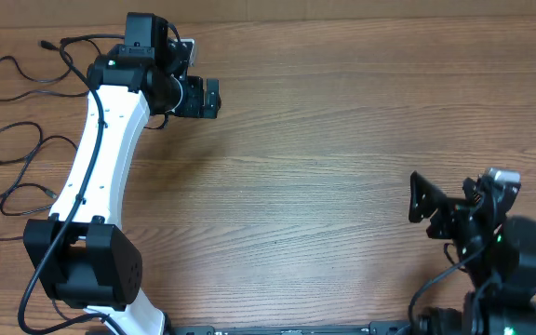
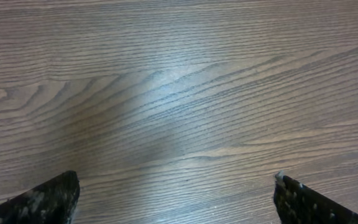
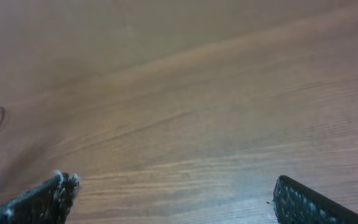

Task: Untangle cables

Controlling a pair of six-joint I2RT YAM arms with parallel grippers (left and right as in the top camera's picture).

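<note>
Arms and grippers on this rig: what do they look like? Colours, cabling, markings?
Left arm: white links, black joint housings, black cable along it, green light. Right arm: black, green light. Left gripper and right gripper black; finger pads dimpled, scuffed whitish.

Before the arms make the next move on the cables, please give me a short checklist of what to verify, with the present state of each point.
1. Left pincer open, nothing in it: ok.
2. Right pincer open, nothing in it: ok.
3. Cables located: ok, loose loops at the left edge of the table in the overhead view.
4. Cables under the left pincer: not ok, its camera shows only bare table.
5. All cables separate from each other: cannot tell, some run out of the picture.
</note>
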